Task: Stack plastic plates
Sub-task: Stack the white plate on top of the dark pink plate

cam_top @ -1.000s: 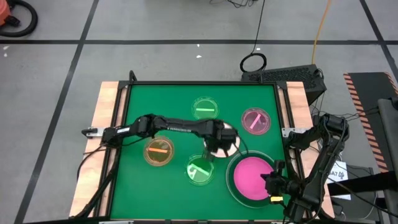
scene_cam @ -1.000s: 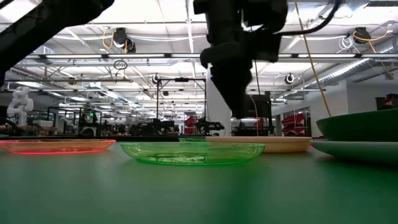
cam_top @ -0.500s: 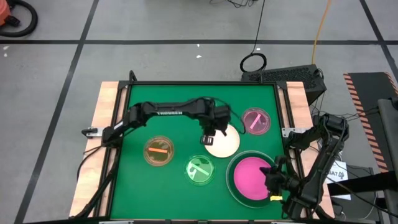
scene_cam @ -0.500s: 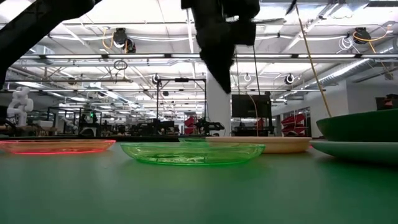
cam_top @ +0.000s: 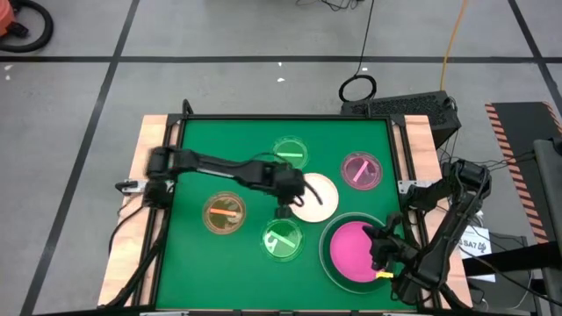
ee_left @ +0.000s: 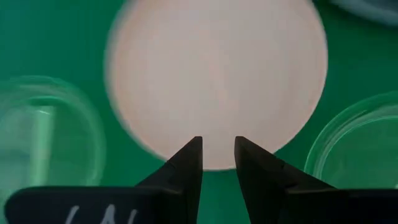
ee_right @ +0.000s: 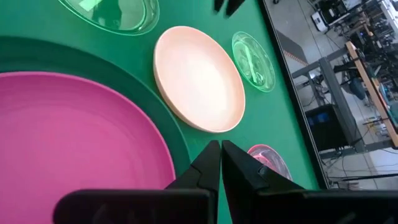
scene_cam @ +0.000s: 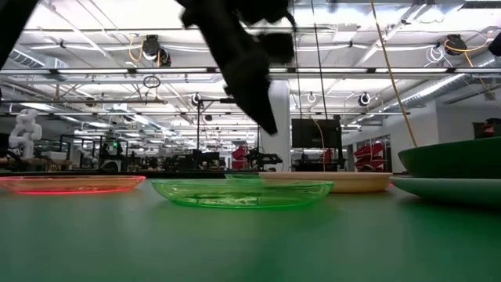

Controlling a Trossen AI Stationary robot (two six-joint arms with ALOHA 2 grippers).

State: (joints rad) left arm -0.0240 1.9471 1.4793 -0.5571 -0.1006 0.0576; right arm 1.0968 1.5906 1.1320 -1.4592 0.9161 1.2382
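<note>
A cream-white plate (cam_top: 316, 197) lies flat on the green table, and it also shows in the left wrist view (ee_left: 217, 74). My left gripper (cam_top: 286, 204) hangs above the table at this plate's left edge, with a narrow gap between its fingers (ee_left: 217, 152) and nothing in it. A pink plate (cam_top: 354, 249) lies in a dark green plate (cam_top: 338, 224) at the near right, over a pale blue plate (scene_cam: 450, 189). My right gripper (cam_top: 383, 251) is shut and empty above the right edge of that stack; its fingertips (ee_right: 219, 149) show in its wrist view.
Small translucent plates lie around: a green one (cam_top: 290, 151) at the far side, a green one (cam_top: 283, 239) near the front, an orange one (cam_top: 224, 213) on the left and a pink one (cam_top: 361, 170) at the far right. Wooden borders (cam_top: 145, 175) flank the table.
My left gripper has moved a little at the cream-white plate's left edge, so more of the plate now shows. The plate has stayed flat on the table.
</note>
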